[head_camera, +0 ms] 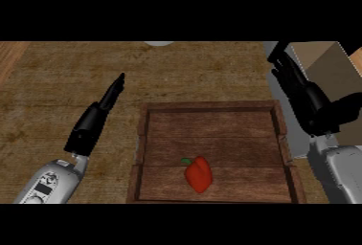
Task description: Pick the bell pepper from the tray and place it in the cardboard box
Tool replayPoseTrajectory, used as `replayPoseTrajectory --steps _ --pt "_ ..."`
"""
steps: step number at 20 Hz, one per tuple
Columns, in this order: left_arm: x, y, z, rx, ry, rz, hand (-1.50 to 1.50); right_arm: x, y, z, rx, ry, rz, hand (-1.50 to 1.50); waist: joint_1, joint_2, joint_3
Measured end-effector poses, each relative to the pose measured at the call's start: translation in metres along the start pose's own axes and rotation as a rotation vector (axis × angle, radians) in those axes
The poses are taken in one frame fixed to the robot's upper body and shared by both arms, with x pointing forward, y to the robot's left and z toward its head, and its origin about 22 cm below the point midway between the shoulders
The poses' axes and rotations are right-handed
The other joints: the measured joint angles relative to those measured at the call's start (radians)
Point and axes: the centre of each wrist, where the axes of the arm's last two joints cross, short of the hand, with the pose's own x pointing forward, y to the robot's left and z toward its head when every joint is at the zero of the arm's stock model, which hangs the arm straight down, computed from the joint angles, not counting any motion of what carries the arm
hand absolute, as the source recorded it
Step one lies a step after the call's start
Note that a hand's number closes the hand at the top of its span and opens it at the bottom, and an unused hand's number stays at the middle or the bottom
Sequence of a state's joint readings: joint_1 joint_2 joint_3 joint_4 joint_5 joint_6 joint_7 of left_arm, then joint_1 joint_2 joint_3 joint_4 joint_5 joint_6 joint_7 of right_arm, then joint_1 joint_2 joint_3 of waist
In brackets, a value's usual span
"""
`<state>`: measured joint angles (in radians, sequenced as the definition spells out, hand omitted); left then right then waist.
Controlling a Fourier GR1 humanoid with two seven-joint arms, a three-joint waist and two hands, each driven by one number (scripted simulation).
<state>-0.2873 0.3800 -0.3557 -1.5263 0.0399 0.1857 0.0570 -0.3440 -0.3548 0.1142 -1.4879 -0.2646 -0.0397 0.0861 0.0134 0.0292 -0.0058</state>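
Counter (63, 72), tray (212, 107) with bell pepper (199, 173)

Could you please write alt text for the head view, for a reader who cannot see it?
A red bell pepper lies in the near part of a wooden tray on a wooden counter. The left hand is open left of the tray; the right hand, also open, is over a cardboard box at the right.

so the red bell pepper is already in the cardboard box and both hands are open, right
Not quite. The head view shows the red bell pepper lying in the wooden tray, not in the cardboard box. Both hands, left and right, are open.
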Motion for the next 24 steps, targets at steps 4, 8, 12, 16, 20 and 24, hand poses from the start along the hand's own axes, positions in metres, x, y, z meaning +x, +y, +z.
replayPoseTrajectory --steps 4,8,12,16,20,24 --pt "-0.004 0.013 0.002 0.006 -0.023 -0.015 0.0 0.049 0.011 -0.012 0.113 -0.132 0.05 -1.5 -0.006 -0.022 0.003" --pt "-0.002 0.025 0.004 -0.009 -0.054 -0.036 0.0 0.116 0.014 -0.018 0.258 -0.291 0.287 -1.5 -0.004 -0.036 0.0" --pt "-0.003 0.04 0.008 -0.022 -0.066 -0.022 0.0 0.133 0.02 -0.009 0.356 -0.358 0.441 -1.5 -0.008 -0.034 0.003" --pt "-0.012 0.044 0.011 -0.032 -0.075 -0.019 0.0 0.133 0.023 -0.004 0.48 -0.453 0.591 -1.5 -0.008 -0.03 0.005" --pt "-0.01 0.049 0.009 -0.034 -0.077 -0.015 0.0 0.139 0.033 0.003 0.588 -0.519 0.737 -1.5 -0.01 -0.03 0.005" --pt "-0.012 0.051 0.012 -0.04 -0.078 -0.016 0.0 0.147 0.052 0.011 0.699 -0.487 0.917 -1.5 -0.007 -0.032 0.004"
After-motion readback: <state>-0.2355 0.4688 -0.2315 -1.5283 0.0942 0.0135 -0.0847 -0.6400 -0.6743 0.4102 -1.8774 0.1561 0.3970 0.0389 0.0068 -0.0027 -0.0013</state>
